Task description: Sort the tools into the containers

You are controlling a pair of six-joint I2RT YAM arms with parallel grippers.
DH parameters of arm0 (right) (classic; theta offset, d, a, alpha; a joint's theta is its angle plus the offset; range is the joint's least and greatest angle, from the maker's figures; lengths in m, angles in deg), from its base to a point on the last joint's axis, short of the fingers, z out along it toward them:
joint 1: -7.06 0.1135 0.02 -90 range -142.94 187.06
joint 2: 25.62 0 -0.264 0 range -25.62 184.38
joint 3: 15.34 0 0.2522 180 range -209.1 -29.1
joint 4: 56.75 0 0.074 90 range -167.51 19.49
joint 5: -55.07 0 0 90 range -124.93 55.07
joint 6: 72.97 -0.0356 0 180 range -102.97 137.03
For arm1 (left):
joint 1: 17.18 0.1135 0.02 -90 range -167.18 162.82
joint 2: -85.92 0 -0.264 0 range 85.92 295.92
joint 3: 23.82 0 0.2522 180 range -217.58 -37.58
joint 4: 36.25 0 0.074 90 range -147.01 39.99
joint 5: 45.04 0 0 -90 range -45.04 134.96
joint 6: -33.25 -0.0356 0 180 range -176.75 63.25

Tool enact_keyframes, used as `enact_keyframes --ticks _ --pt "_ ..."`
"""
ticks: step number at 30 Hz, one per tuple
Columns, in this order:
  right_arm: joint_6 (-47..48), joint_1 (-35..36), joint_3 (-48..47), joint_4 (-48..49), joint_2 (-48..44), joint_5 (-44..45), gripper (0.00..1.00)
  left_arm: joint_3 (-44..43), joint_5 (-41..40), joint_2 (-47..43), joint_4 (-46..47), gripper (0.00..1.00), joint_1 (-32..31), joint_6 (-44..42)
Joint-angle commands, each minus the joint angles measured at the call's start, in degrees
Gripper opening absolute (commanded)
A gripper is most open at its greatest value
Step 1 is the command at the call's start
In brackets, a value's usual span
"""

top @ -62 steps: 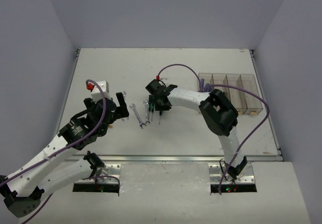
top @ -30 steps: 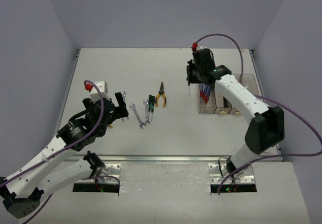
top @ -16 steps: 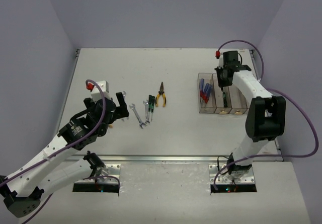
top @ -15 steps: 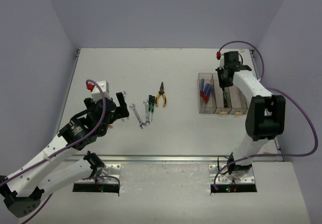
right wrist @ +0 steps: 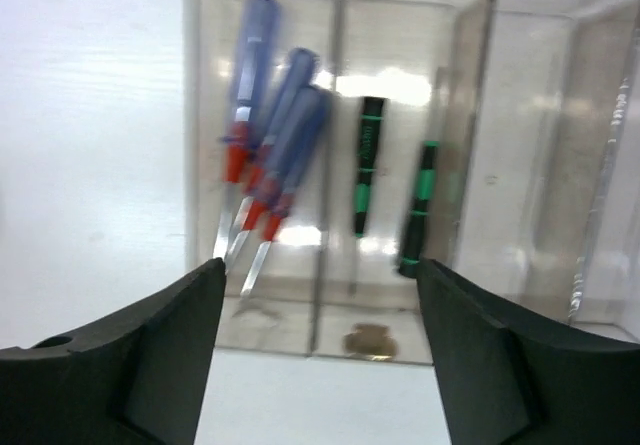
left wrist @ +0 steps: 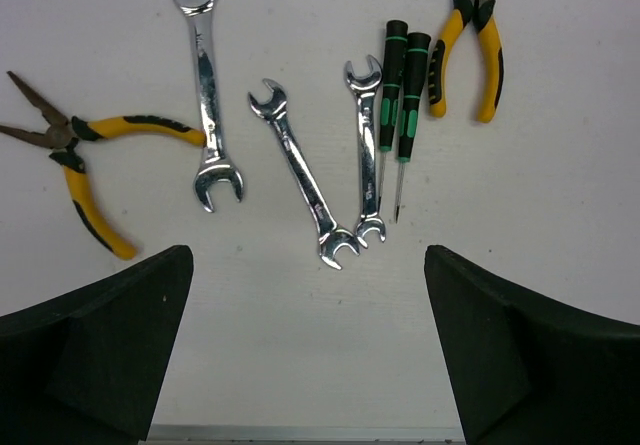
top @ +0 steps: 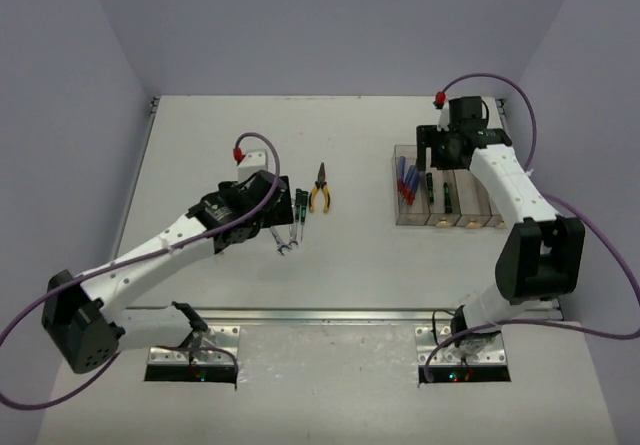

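Observation:
My left gripper (left wrist: 312,365) (top: 271,198) hangs open over the loose tools on the table. They are three silver wrenches (left wrist: 205,85) (left wrist: 303,187) (left wrist: 366,145), two green/black screwdrivers (left wrist: 396,90) (top: 298,205) and two yellow-handled pliers (left wrist: 470,35) (left wrist: 80,155). Nothing lies between its fingers (left wrist: 100,345). Over the containers (right wrist: 330,330) (top: 455,215) my right gripper (right wrist: 320,365) (top: 440,160) is open and empty. Blue-handled screwdrivers (right wrist: 270,155) (top: 407,180) lie in the leftmost bin. In the second bin are two green/black ones (right wrist: 368,165) (right wrist: 418,210).
The third bin (right wrist: 545,145) shows nothing inside from the right wrist view. A metal rail (top: 350,315) runs along the table's near edge. Grey walls (top: 90,115) close in the left, right and back.
My left arm has swung in from the left to above the tools. My right gripper has opened and let a green/black screwdriver drop into the second bin.

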Motion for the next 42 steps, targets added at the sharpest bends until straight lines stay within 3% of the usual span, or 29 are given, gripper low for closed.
enact_keyframes --ticks 1,3,5,8,10,11,21,42 --pt "-6.8 8.8 5.1 2.6 -13.4 -11.6 0.83 -5.7 3.7 12.1 10.6 0.94 2.9 -1.6" --pt "-8.5 10.4 7.8 3.8 -17.2 -17.5 0.87 -8.6 3.0 19.5 11.8 0.81 4.9 -4.0" --pt "-10.2 10.7 12.4 6.3 -20.5 -20.6 0.99 -11.6 4.4 24.6 13.5 0.66 7.3 -5.8" --pt "-11.1 10.9 16.3 8.0 -23.9 -22.8 0.99 -12.7 12.1 28.2 18.3 0.53 10.6 -9.5" --pt "-10.9 10.9 18.1 7.9 -25.9 -23.2 0.99 -15.4 13.0 31.0 18.8 0.32 12.0 -11.4" --pt "-10.7 10.9 19.0 8.0 -27.0 -23.2 0.99 -17.2 13.4 32.8 18.4 0.29 12.1 -12.5" --pt "-9.2 10.9 23.9 8.1 -31.3 -24.3 0.99 -24.2 18.3 45.9 15.1 0.28 12.2 -13.0" --pt "-8.8 10.9 24.9 9.0 -32.2 -26.2 0.99 -22.8 20.6 51.1 16.2 0.23 12.2 -11.0"
